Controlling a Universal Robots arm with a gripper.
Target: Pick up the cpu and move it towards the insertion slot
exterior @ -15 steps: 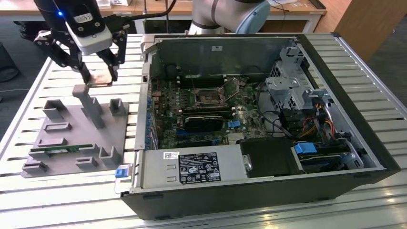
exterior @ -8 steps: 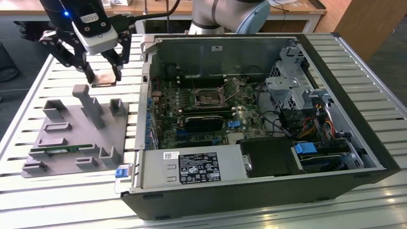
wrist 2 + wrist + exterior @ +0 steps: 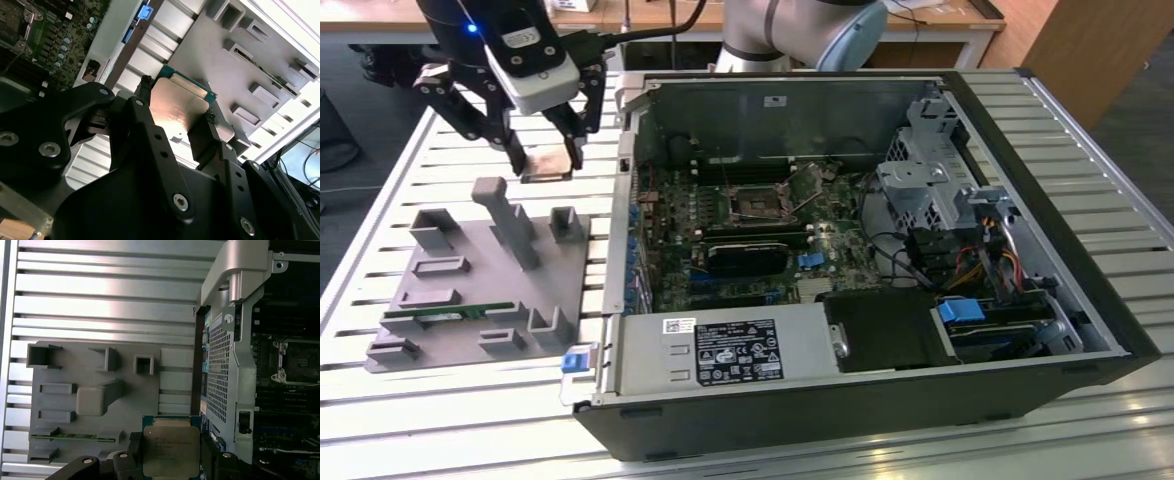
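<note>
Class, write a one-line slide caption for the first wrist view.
Jaws grip the cpu near the grey fixture plate, beside the open computer case holding the insertion slot.

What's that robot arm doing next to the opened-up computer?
The arm's gripper has its fingers closed on two sides of the cpu, a small square chip with a metal top. It is over the slatted table, beside the grey parts holder and just outside the open computer case. The insertion slot sits on the board inside the case, apart from the chip.
</note>
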